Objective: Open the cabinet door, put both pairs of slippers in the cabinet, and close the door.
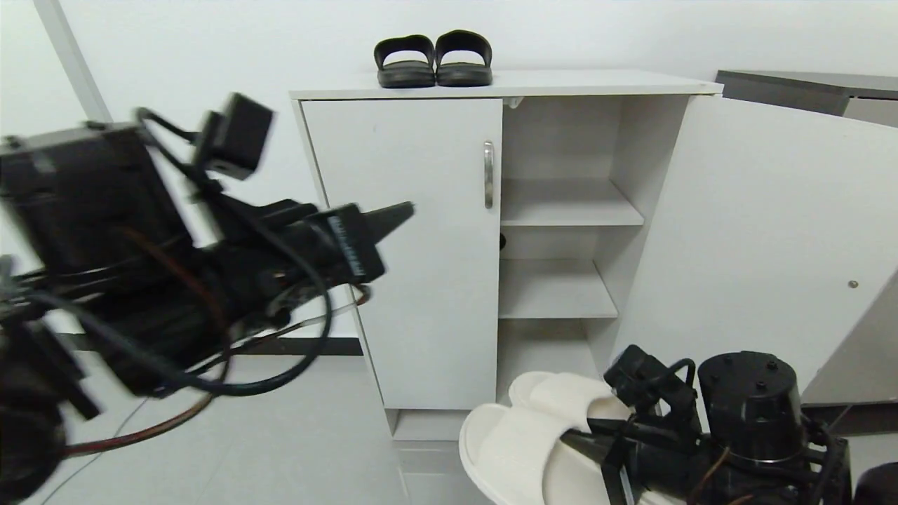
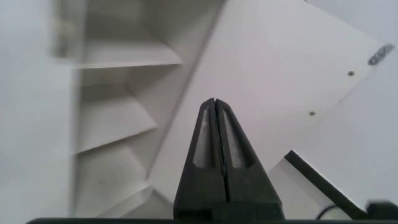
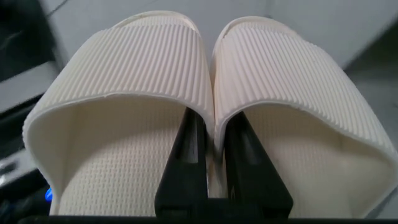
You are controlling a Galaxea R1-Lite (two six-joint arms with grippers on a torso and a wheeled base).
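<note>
- Low before the open right half of the cabinet, a pair of white slippers hangs above the floor, near the bottom compartment.
- They are cream-white slides with broad ribbed straps and textured footbeds, lying side by side and touching.
- The right gripper has one finger inside each slipper and pinches their two inner walls together.
- On the cabinet's top, above the inner edge of the closed left door, stands a pair of black slippers: matte slides with wide arched straps, side by side and touching, close to the front edge.
- The left gripper hovers in front of the closed left door, level with the upper shelf. Its fingers are pressed together with nothing between them.
- The cabinet is white, with a flat top board. Its right door is swung wide open, and the left door carries an upright metal handle at its inner edge.
- Inside the open half are the upper shelf and a lower shelf, with the bottom compartment beneath.
- The floor is pale grey, the wall behind is white, and a dark strip runs along the wall's foot to the left of the cabinet.
- A grey piece of furniture stands behind the open door, at the cabinet's right.
</note>
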